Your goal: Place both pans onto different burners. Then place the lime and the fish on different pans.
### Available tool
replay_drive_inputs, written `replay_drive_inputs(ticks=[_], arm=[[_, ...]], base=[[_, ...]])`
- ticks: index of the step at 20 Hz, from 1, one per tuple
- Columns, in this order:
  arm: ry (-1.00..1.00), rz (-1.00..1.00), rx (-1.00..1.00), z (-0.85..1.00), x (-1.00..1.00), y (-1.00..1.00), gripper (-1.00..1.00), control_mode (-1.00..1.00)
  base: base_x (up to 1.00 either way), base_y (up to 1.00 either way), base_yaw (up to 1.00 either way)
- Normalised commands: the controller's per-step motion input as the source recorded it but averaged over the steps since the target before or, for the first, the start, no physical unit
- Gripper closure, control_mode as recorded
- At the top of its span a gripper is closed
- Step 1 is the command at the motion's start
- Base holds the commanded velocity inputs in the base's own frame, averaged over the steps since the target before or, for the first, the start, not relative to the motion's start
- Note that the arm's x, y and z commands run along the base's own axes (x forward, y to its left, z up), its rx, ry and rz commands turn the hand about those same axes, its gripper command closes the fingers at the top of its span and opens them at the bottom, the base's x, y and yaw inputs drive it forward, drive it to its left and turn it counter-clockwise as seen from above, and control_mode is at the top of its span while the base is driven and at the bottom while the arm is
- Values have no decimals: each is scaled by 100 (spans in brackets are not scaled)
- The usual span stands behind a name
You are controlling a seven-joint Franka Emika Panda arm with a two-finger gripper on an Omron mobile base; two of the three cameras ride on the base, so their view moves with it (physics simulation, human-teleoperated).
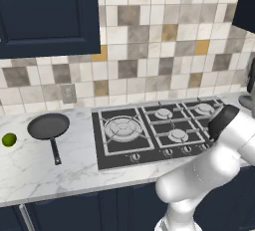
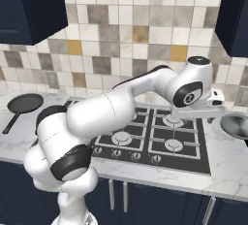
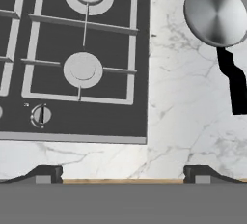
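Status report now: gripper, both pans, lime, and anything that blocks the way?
Gripper open, empty, above counter right of cooktop. Grey pan on counter ahead; black pan and lime on counter left of cooktop. Burners bare, nothing blocking.

A robot arm of thick, glossy white rounded segments (image 2: 101,112), joined by dark charcoal bands at the joints. Round black caps cover the joint ends. A boxy white hand (image 2: 213,100) ends in two small dark finger tips (image 3: 46,174).

Marble counter (image 1: 30,170), tiled backsplash (image 1: 149,51), navy cabinets (image 1: 47,11).
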Motion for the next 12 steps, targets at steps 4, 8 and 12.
replay_drive_inputs(ticks=[4, 8, 12], arm=[[0, 0, 0, -31, -1, -57, -100, -100], [0, 0, 0, -25, 0, -39, -100, -100], [0, 0, 0, -10, 0, -40, -100, -100]], base=[[0, 0, 0], [0, 0, 0], [0, 0, 0]])
